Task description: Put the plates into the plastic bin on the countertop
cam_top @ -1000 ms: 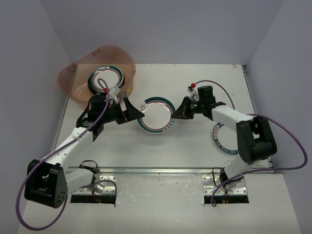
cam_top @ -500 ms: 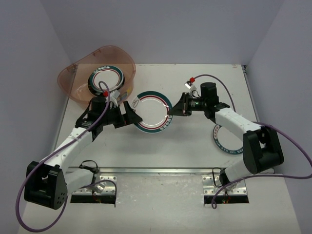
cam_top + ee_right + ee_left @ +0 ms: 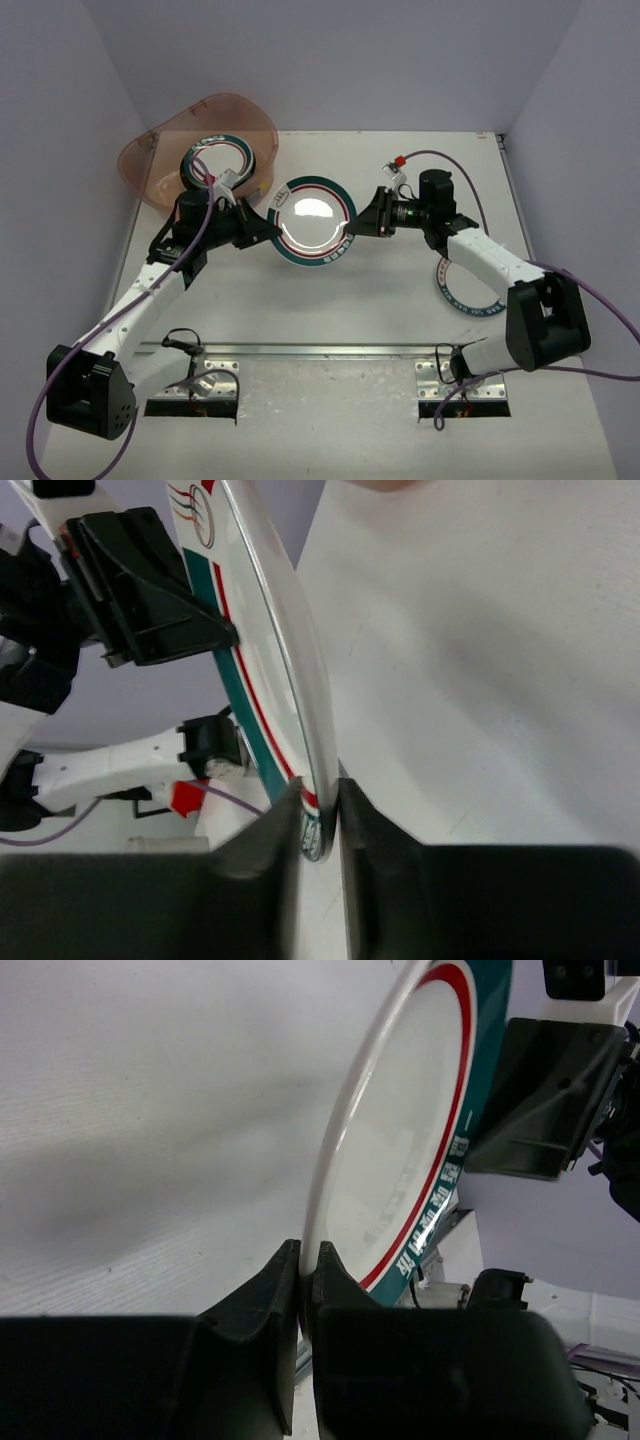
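**Handover at mid-table.** The teal-red banded plate [image 3: 312, 222] is held above the countertop [image 3: 390, 300], between the two tools. One edge of its rim is pinched by the pressed-together fingers of the left gripper [image 3: 305, 1260]. The opposite edge is flanked by the fingers of the right gripper [image 3: 318, 798]; these stand slightly apart. The plastic bin [image 3: 140, 165], with a teal-ringed plate [image 3: 243, 150] inside, is seen behind the left gripper. A teal-lettered plate [image 3: 460, 303] is seen under the right forearm.

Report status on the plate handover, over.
Left gripper shut on rim of teal-red plate. Right gripper around opposite rim, fingers slightly apart. Plate beside plastic bin, not yet in. No obstruction seen.
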